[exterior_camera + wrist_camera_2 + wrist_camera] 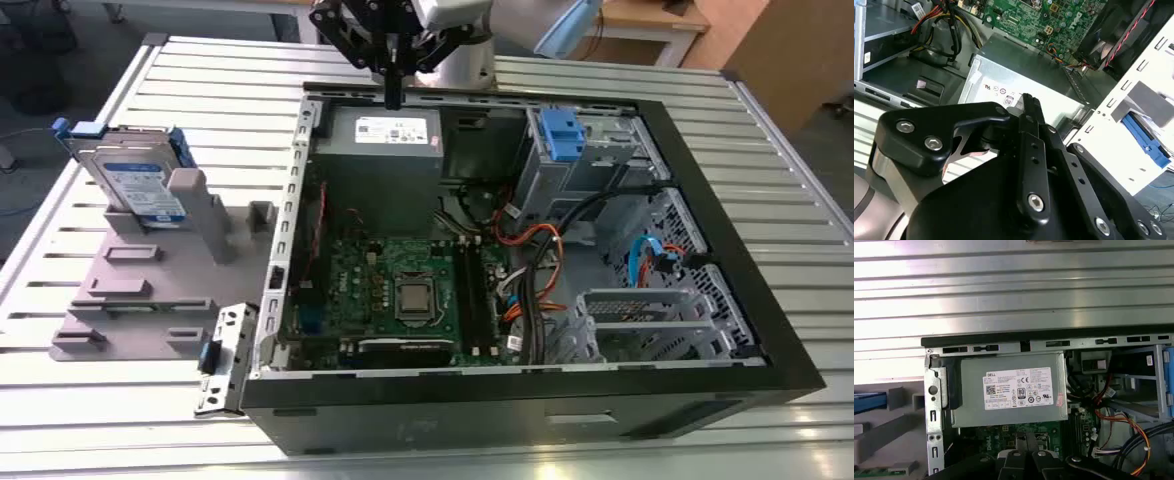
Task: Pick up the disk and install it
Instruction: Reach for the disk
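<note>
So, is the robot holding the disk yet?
No, the disk stands in the grey holder at the exterior view's left, while the fingers hang over the power-supply box.

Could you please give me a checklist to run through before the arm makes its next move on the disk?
1. Disk upright in the grey holder, nothing on it: ok.
2. Gripper empty and shut: ok.
3. Gripper above the disk: not ok; it hangs over the power supply.
4. Computer case open on top: ok.
5. Loose cables clear of the install spot: cannot tell.
</note>
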Robot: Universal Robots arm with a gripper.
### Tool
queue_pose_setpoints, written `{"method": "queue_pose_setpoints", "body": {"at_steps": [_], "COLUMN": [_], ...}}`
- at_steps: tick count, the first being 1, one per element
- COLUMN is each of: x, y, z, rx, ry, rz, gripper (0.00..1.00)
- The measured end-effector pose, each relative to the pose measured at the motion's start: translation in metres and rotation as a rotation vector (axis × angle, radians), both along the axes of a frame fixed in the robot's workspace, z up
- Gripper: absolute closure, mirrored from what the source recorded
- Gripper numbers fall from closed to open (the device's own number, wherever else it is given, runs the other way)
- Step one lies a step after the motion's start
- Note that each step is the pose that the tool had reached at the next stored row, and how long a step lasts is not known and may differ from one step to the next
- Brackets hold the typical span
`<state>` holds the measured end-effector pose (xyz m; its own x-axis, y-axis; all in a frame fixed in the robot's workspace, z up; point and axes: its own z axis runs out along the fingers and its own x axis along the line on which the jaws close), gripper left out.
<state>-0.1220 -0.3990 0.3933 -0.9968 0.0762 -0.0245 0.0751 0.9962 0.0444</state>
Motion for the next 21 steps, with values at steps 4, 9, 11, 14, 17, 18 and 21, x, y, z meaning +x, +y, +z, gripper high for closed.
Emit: {"method": "queue_pose_setpoints", "body": {"at_steps": [4,9,11,14,17,18,21], "x": [0.0000,-0.0002,-0.0015,-0.0043,-0.0076,-0.0085,-0.0109], "y": [0.0000,0.0000,0.0000,0.0000,0.0000,0.0000,0.0000], "z": [0.0000,0.0000,0.0000,0.0000,0.0000,0.0000,-0.0001], "rx": [0.0000,0.0000,0.0000,-0.0001,0.0000,0.0000,0.0000], "ry": [0.0000,0.0000,0.0000,0.0001,0.0000,0.0000,0.0000], "rz": [0.000,0.000,0.000,0.000,0.000,0.000,0.000], "gripper": [0.89,0.89,0.89,0.89,0.89,0.89,0.89]}}
